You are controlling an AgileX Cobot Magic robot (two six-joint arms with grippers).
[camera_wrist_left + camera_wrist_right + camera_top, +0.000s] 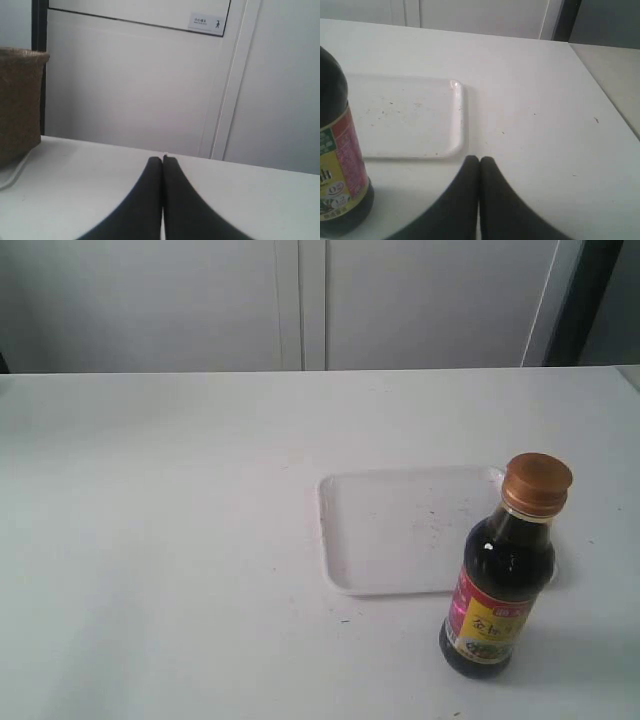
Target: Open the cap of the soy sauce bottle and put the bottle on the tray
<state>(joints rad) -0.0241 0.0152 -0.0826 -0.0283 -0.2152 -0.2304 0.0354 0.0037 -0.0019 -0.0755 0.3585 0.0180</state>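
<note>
The soy sauce bottle stands upright on the white worktop, just off the near right corner of the tray, its shoulder overlapping the tray's near edge as seen from the exterior camera; whether its base touches the rim I cannot tell. Its copper-orange cap sits closed on the neck. The tray lies flat with a few dark specks on its floor and nothing on it. Neither arm appears in the exterior view. The right gripper hovers low over the worktop beside the bottle, near the tray's corner, its two black fingers pressed together tip to tip with nothing between them. The left gripper is well away from the bottle, which does not show in its view; its fingers are likewise closed against each other and hold nothing. Past them, at the worktop's edge, stands a brown woven basket, with pale wall panels behind.
</note>
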